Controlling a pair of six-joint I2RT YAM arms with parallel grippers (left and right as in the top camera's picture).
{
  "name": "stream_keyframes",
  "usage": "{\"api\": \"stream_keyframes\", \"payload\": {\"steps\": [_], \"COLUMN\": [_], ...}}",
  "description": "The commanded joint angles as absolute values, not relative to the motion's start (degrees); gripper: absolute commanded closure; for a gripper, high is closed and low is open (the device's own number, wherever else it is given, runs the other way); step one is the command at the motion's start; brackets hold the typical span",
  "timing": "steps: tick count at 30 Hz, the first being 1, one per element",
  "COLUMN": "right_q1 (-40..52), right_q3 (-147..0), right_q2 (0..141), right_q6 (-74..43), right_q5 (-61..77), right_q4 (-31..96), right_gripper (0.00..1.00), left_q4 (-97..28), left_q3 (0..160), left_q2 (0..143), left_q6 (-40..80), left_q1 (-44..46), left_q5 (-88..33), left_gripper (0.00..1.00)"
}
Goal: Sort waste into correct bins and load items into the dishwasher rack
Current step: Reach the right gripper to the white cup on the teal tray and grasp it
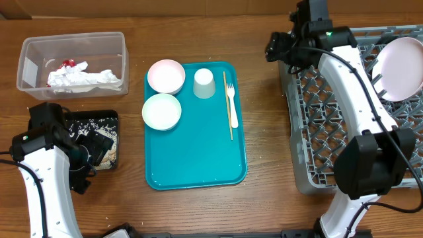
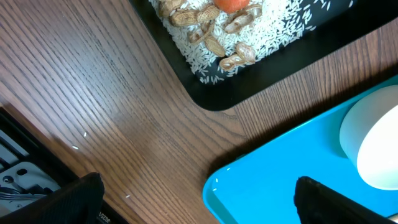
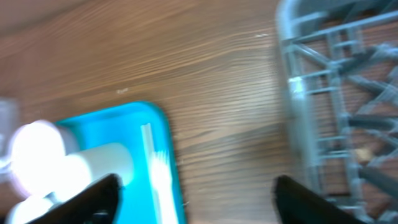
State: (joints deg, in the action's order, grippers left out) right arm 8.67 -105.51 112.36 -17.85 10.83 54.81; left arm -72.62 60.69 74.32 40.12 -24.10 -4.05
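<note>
My R claw (image 3: pixel 198 198) is wide & empty, by rack (image 1: pixel 299 152) upper-left corner. Plate (image 1: pixel 400 69) leans on edge inside, prob to drain. L claw (image 2: pixel 196 199) wide too.

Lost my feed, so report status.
Left gripper, right gripper open, empty. Plate in rack; two bowls, cup on teal tray. Fork beside cup, no blockage seen.

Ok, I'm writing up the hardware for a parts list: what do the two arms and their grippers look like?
The left arm and right arm have smooth white shell links joined by bulky black joint housings. A thin black cable trails along the right arm, and a small green light glows near its wrist. The left gripper and right gripper have matte black, blunt fingers.
</note>
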Motion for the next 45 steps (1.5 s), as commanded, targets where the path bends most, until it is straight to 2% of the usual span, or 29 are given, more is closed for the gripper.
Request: {"api": "stream_keyframes", "payload": {"steps": [1,3,6,13,16,20,28,34,38,45], "right_q1": [11.40,13.87,19.90,30.41,31.07,31.07,32.32,32.29,32.45,32.45], "right_q3": [-107.22,-107.22,-107.22,-107.22,-107.22,-107.22,-107.18,-107.11,-107.11,-107.20], "right_q2": [110.26,110.72,111.79,120.18,124.51,127.83,129.38,132.81,133.23,133.21], "right_q6": [-17.74,-17.61,-17.61,-18.17,-19.86,-19.31,-19.09,-19.03,-17.61,-17.56], "right_q5": [21.47,19.11,11.60,-2.35,-4.95,0.01,1.56,1.02,-4.62,-8.40], "right_q4": [55.02,54.78,53.15,44.60,42.22,40.69,40.73,39.29,37.50,36.95], "right_gripper": [0.10,0.08,0.00,0.00,0.00,0.00,0.00,0.04,0.11,0.14], "left_q4": [-72.58,-72.58,-72.58,-72.58,-72.58,-72.58,-72.58,-72.58,-72.58,-72.58], "left_q3": [60.58,60.58,60.58,60.58,60.58,60.58,60.58,60.58,60.58,60.58], "left_q2": [74.37,74.37,74.37,74.37,74.37,74.37,74.37,74.37,74.37,74.37], "left_q6": [39.40,39.40,39.40,39.40,39.40,39.40,39.40,39.40,39.40,39.40], "left_q1": [-24.14,-24.14,-24.14,-24.14,-24.14,-24.14,-24.14,-24.14,-24.14,-24.14], "left_q5": [-4.05,-4.05,-4.05,-4.05,-4.05,-4.05,-4.05,-4.05,-4.05,-4.05], "left_gripper": [0.00,0.00,0.00,0.00,0.00,0.00,0.00,0.00,0.00,0.00]}}
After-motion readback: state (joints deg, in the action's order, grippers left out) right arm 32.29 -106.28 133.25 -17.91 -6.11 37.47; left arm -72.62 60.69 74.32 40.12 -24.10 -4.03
